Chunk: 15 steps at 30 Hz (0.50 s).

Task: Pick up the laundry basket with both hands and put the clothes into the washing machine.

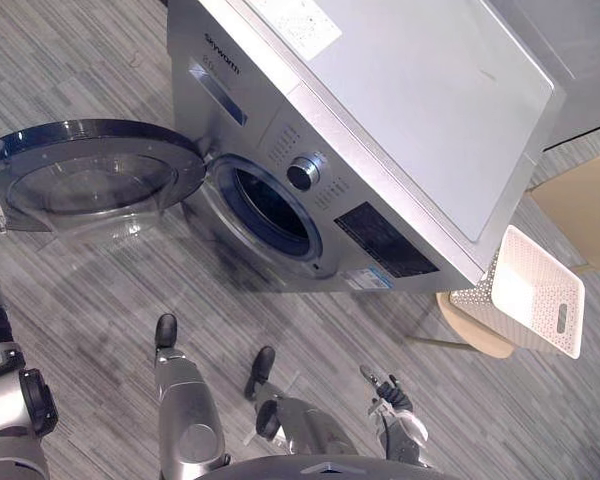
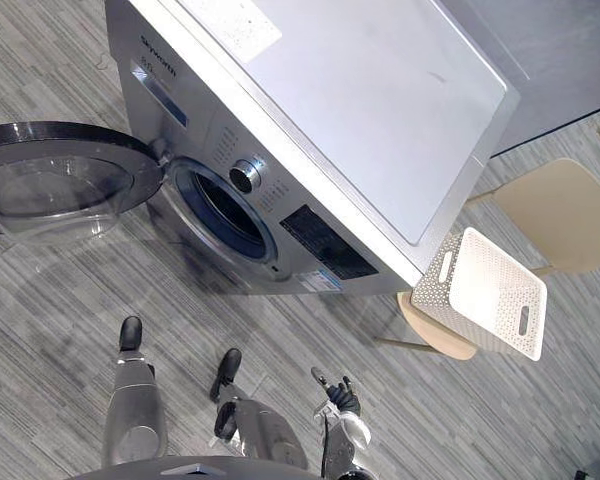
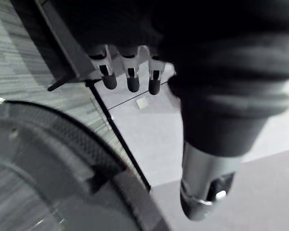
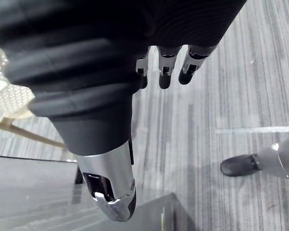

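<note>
Closest to the camera, I read both hands as released and holding nothing: left hand (image 3: 131, 77) fingers straight beside the open door (image 1: 90, 180); right hand (image 4: 164, 72) fingers relaxed above the floor (image 4: 241, 96). Beyond them, the washing machine (image 1: 410, 100) stood with its door swung out to the left and the drum opening (image 1: 270, 210) exposed. Furthest right, the laundry basket (image 1: 528, 285) sat on a chair (image 1: 477, 338) just beside the machine, well apart from both hands.

Ahead, washing machine (image 1: 380, 130), door (image 1: 85, 180) open to its left; laundry basket (image 1: 532, 290) on chair (image 1: 475, 337) to its right
</note>
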Motion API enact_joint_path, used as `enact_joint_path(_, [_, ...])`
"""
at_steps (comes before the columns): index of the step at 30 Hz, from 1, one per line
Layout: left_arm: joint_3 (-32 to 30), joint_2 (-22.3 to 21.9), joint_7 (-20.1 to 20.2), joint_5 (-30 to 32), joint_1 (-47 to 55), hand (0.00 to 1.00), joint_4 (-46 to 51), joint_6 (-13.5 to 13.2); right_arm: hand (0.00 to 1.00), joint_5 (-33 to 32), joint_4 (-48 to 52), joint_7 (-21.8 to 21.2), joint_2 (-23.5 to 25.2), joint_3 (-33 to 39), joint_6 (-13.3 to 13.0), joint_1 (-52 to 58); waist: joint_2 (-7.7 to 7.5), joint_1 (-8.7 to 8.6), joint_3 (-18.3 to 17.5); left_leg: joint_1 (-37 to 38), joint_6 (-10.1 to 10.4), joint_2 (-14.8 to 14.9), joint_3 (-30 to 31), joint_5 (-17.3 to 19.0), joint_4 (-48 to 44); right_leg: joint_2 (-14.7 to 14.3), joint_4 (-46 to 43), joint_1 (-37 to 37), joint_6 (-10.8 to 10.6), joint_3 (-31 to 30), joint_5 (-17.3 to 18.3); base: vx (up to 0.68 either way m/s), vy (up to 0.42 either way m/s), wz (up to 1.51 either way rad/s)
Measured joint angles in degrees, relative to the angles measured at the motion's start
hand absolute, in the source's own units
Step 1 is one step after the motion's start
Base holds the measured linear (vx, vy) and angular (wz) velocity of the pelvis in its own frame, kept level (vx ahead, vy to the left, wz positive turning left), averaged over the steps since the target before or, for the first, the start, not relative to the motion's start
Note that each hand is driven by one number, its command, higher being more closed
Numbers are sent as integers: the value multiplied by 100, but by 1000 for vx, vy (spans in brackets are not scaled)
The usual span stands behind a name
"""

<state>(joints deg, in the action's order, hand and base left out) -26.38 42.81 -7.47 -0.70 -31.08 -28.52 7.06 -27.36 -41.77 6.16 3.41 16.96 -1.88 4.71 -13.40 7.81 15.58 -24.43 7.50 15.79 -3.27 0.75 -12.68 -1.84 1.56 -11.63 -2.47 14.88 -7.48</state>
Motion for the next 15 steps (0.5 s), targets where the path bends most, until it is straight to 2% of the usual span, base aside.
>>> enact_joint_path(1, [53, -72, 167, 31, 2, 0, -110, 58, 0, -11, -4, -12, 0, 12, 55, 48, -7, 1, -5, 25, -5, 13, -18, -36, 0, -16, 10, 9, 0, -13, 0, -15, -41, -6])
enact_joint_path(5, [63, -417, 171, 246, 226, 0, -230, 42, 0, -43, -191, -119, 2, 168, 112, 202, -27, 15, -56, 455, 45, 17, -172, -168, 296, -31, 91, 277, 22, -121, 20, 3, -32, -5])
enact_joint_path(9, [-61, -827, 48, 455, 621, 0, -670, -354, 0, 23, -289, -200, 13, 421, 217, 243, 48, 8, -251, 773, 82, -35, -380, -290, 558, 20, 95, 389, 52, -174, 45, -11, -5, -9])
enact_joint_path(10, [-63, -919, 20, 485, 738, 0, -877, -407, 0, 76, -375, -205, 12, 539, 217, 243, 93, -12, -357, 848, 65, -51, -462, -301, 627, 45, 81, 393, 54, -192, 46, -44, 14, -18])
enact_joint_path(12, [-63, -1212, 11, 522, 1041, 0, -1347, -470, 0, 121, -554, -218, 6, 759, 232, 243, 298, -67, -546, 1129, 42, -136, -622, -347, 855, 132, -39, 448, 67, -291, 65, -67, 41, -19])
enact_joint_path(13, [-58, -1295, 11, 533, 1178, 0, -1439, -493, 0, 216, -637, -227, 5, 801, 238, 237, 340, -91, -611, 1216, 43, -184, -662, -349, 929, 163, -75, 455, 63, -331, 92, -76, 56, -17])
enact_joint_path(15, [51, -1666, 12, 541, 1691, 0, -1601, -574, 0, 350, -907, -225, -4, 908, 322, 242, 443, -237, -826, 1524, 29, -459, -764, -371, 1275, 384, -177, 501, 32, -403, 374, -78, 65, -8])
